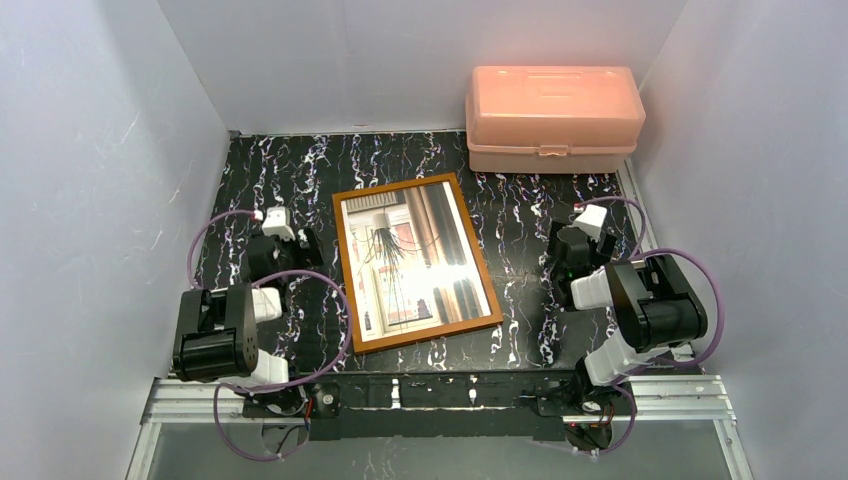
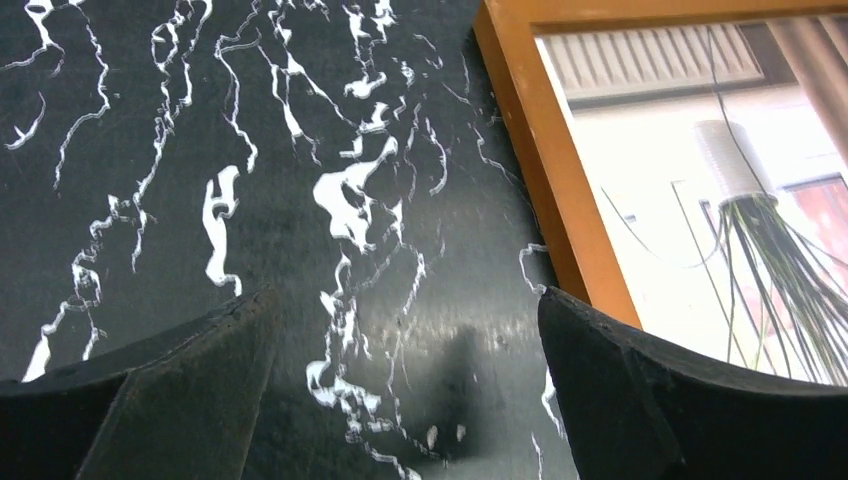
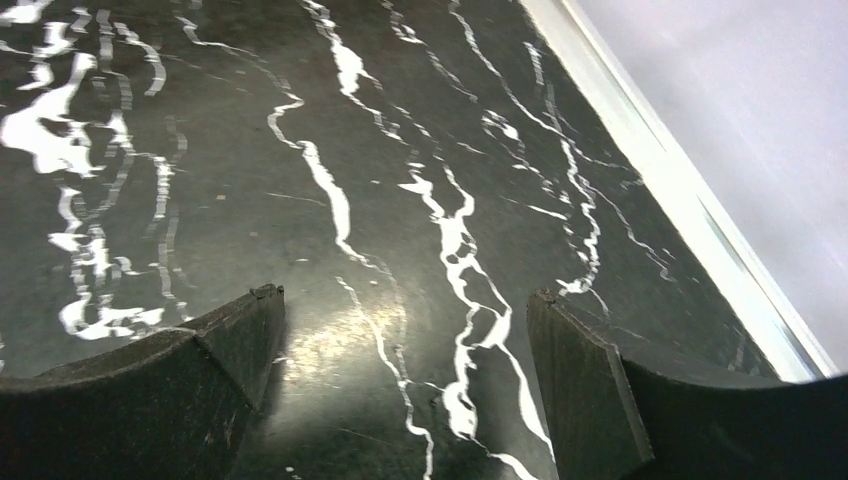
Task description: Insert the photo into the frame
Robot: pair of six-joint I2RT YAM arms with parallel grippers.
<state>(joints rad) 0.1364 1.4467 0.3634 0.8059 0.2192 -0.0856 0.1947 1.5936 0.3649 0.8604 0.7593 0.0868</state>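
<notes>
Black tabletop (image 1: pixel 290 170) with white marble-like veining, closed in by pale panels on left, far and right sides. An orange-brown wooden frame (image 2: pixel 560 180) lay flat near the middle, turned a little off square to the tabletop edges. The photo (image 1: pixel 415 260) sat face up inside its rails, with glare over the lower part. A pink plastic box (image 1: pixel 553 118), lid shut, stood at the far right corner, apart from the frame.

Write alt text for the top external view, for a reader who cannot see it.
A thin wooden frame holding the photo lies turned at the middle of a black marbled table. The left gripper and right gripper are open on either side, apart from it. A pink plastic box sits far right.
</notes>
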